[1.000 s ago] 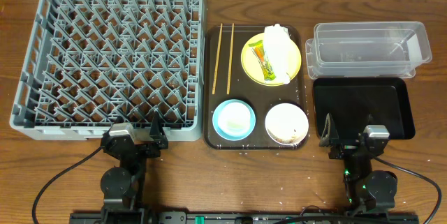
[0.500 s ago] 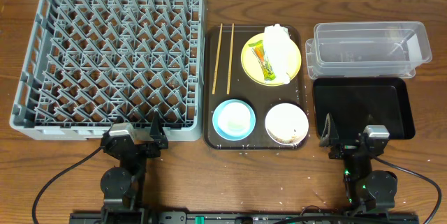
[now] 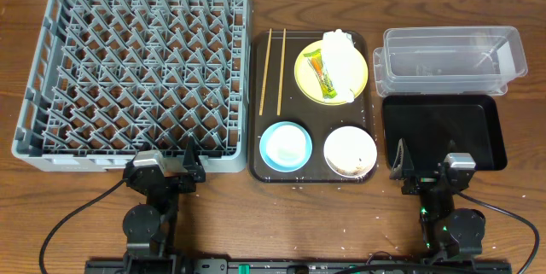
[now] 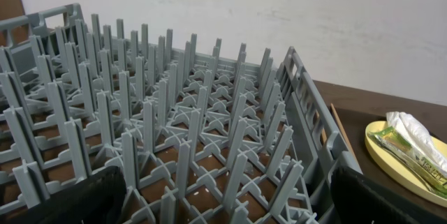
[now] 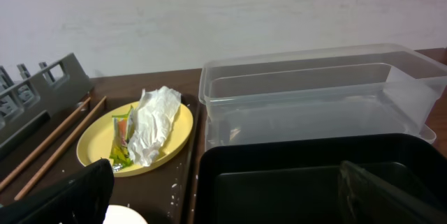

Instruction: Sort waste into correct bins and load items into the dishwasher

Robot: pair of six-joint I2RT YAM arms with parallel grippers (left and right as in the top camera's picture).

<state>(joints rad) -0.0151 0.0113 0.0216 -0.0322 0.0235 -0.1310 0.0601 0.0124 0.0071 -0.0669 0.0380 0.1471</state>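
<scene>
The grey dish rack fills the left of the table. On the brown tray lie two chopsticks, a yellow plate carrying the white napkin and the wrapper packet, a light blue bowl and a white bowl. The clear tub and black tray are at the right. My left gripper is open at the rack's near edge. My right gripper is open at the black tray's near edge. The cup is not visible.
Small white scraps are scattered on the brown tray between plate and bowl. A white wall stands behind the table. Bare wood table runs along the front edge between the two arm bases.
</scene>
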